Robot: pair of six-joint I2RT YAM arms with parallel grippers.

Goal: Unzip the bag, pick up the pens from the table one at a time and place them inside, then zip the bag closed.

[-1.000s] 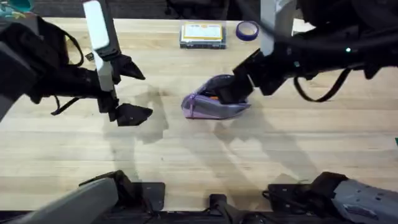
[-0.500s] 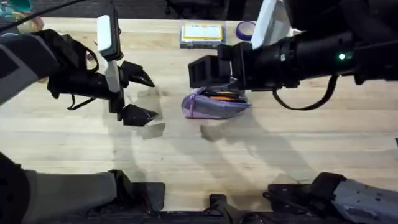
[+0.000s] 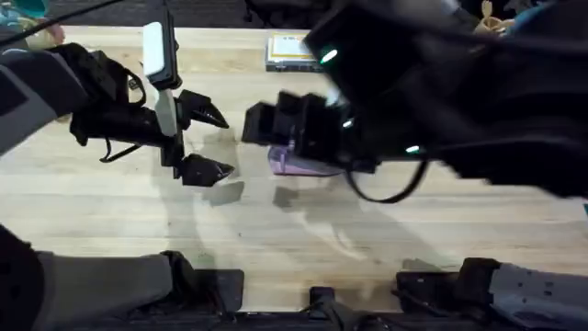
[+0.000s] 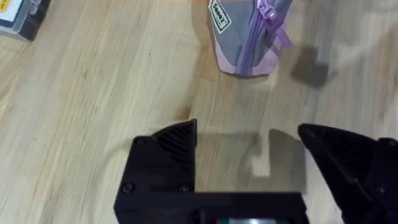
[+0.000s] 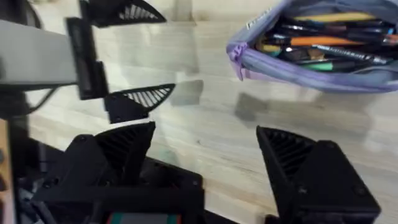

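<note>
Right hand (image 3: 276, 124) moved sideways since earlier, empty and spread, left hand (image 3: 209, 142) spread, bag (image 5: 323, 53) unzipped, label unreadable.

The left gripper (image 4: 245, 158) hangs above the light wooden worktop (image 4: 93, 112), its two black fingers (image 4: 165, 155) spread wide apart and holding nothing. Ahead of it the lilac-and-grey pencil pouch (image 4: 249, 37) rests on the planks, one end facing the gripper, a purple zip (image 4: 264, 28) running along it and a small white label on the grey side. A flat box (image 4: 18, 15), apparently grey-edged, sits at the corner, well apart from the pouch.
</note>
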